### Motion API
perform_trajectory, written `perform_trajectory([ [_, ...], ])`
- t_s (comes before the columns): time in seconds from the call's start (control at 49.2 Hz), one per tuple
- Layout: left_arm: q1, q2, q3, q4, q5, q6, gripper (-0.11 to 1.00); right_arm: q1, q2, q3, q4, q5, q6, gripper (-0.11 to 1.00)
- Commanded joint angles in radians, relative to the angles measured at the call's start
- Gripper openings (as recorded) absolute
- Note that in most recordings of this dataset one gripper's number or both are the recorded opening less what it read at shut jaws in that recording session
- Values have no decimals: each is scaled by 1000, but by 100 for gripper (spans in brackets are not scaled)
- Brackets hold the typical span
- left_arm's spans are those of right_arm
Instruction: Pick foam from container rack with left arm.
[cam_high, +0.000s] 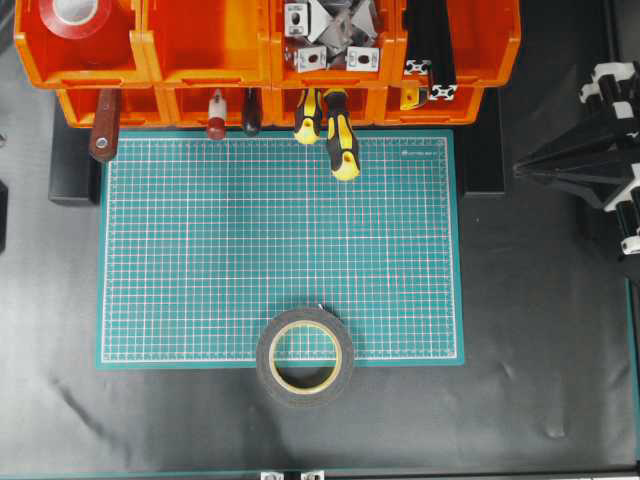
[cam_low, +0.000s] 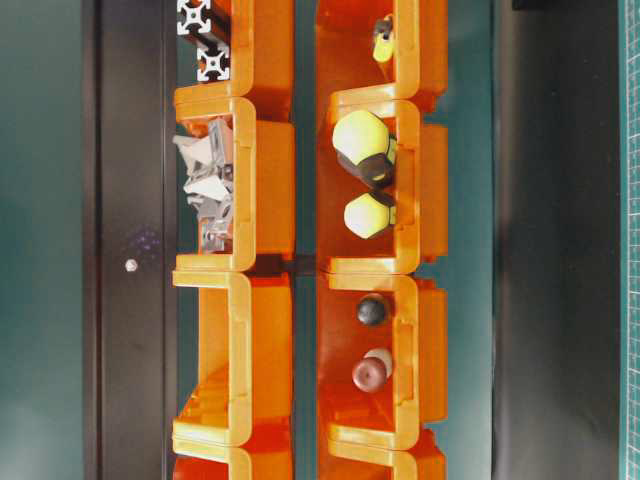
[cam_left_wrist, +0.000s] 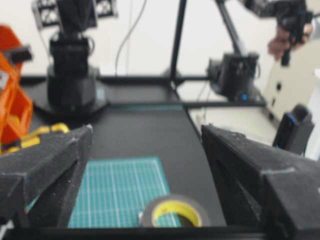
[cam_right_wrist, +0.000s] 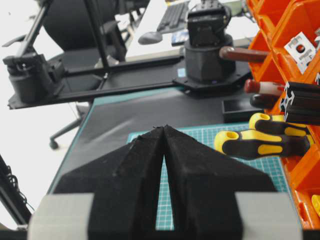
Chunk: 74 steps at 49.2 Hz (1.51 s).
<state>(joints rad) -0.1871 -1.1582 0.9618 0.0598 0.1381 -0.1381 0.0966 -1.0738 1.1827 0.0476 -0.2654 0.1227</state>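
Foam (cam_high: 305, 356) lies flat at mat's (cam_high: 200, 250) 6 o'clock edge, out of rack (cam_high: 200, 50). Left gripper (cam_left_wrist: 145, 165) released, empty, apart from it; right gripper (cam_right_wrist: 164, 150) clenched, empty. Pick looks done.

Even bright light, soft shadows, blurred wrist-view foregrounds.

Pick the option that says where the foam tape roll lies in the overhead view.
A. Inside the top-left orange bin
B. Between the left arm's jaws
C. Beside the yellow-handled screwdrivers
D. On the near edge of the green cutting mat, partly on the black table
D: the foam tape roll lies flat across the near border of the green cutting mat, part of it on the black table, with nothing gripping it.
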Motion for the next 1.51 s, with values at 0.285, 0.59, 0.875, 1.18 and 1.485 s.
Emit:
perform_trajectory([
  [0.285,-3,17,3,3,-28,0,85,2,-12,-21,2,-15,2,0],
  [0.59,-5,17,15,3,-34,5,85,9,-26,-21,2,-34,61,0],
  [0.875,-5,29,20,3,-34,2,85,9,-21,-20,0,-20,60,0],
  [1.18,-3,26,20,3,-32,3,85,9,-21,-18,-2,-12,57,0],
  [1.485,2,17,20,3,-29,2,85,9,-20,-18,-5,29,55,0],
])
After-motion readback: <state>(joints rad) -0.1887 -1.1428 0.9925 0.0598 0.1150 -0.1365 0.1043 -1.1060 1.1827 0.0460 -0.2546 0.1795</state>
